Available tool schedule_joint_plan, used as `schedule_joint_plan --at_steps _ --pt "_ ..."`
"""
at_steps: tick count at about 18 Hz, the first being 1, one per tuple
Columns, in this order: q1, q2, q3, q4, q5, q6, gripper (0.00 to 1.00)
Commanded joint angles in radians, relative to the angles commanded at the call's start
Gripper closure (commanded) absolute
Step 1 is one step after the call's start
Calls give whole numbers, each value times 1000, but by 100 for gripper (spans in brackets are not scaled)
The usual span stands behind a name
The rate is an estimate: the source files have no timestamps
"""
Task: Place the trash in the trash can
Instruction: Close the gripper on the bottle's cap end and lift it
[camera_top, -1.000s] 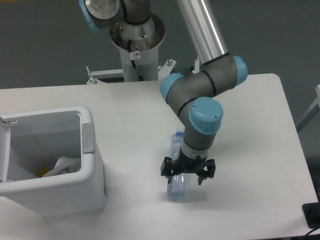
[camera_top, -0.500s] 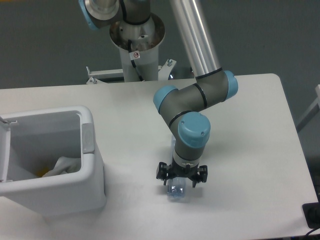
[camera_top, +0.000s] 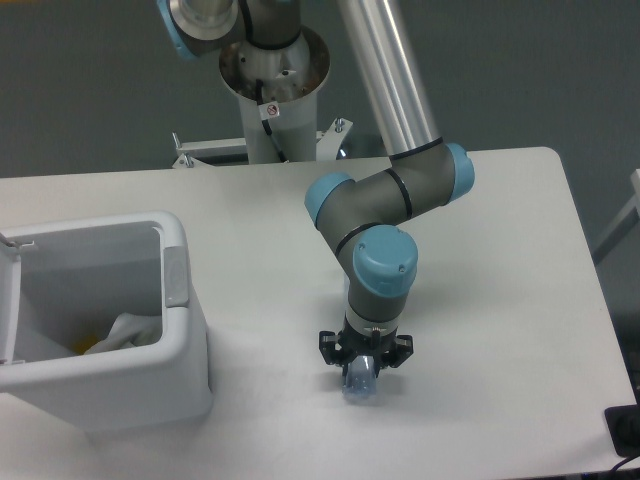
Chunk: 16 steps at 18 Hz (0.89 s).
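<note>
The crushed clear plastic bottle (camera_top: 360, 387) lies on the white table right of centre, near the front edge; only its near end shows below the wrist. My gripper (camera_top: 364, 366) points straight down over it, the fingers drawn in against its sides and shut on it. The bottle still rests on the table. The trash can (camera_top: 176, 262), a boxy white bin, stands at the left front of the table. Inside it lies the crumpled white wrapper (camera_top: 130, 328).
A bit of yellow (camera_top: 93, 346) shows beside the wrapper in the bin. The arm's base column (camera_top: 272, 90) stands behind the table's far edge. A dark object (camera_top: 625, 430) sits at the lower right corner, on the table.
The arm has come down over the bottle. The fingers, spread wide before, have drawn in around it, and less of the bottle shows.
</note>
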Motion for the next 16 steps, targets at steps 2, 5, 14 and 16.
schedule_joint_plan --at_steps 2,5,14,16 --pt "2 12 17 2 -3 0 48" --pt "8 57 73 35 -9 -26 47" --pt "11 139 350 245 -224 -465 47" --pt "2 184 362 247 -268 -495 47"
